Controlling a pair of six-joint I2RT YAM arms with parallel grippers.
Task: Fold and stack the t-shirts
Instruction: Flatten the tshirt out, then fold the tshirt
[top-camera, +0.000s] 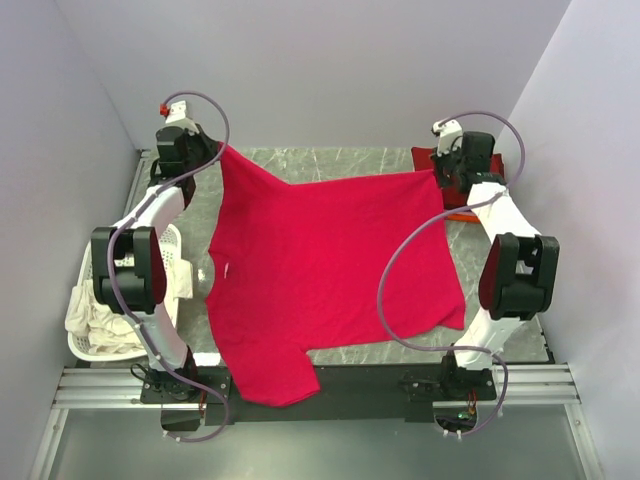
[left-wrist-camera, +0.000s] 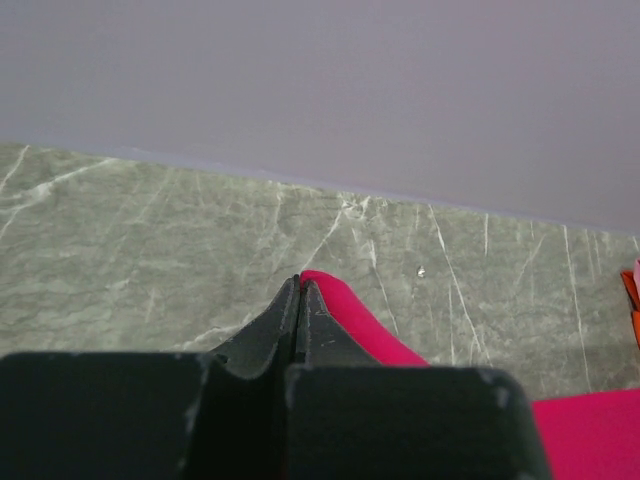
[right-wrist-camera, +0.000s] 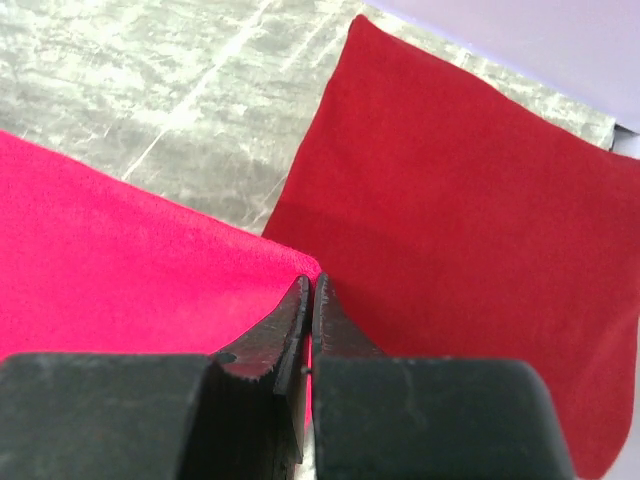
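Note:
A large crimson t-shirt lies stretched over the marble table, its near end draping over the front rail. My left gripper is shut on the shirt's far left corner. The right gripper is shut on its far right corner. In the left wrist view the left gripper has its jaws pressed together, with red cloth emerging beside them. In the right wrist view the right gripper pinches the crimson edge. A folded dark red t-shirt lies flat just beyond it, at the back right of the table.
A white slotted laundry basket holding cream-white cloth stands at the left table edge beside the left arm. An orange edge shows near the folded shirt. Grey walls close in on the back and both sides.

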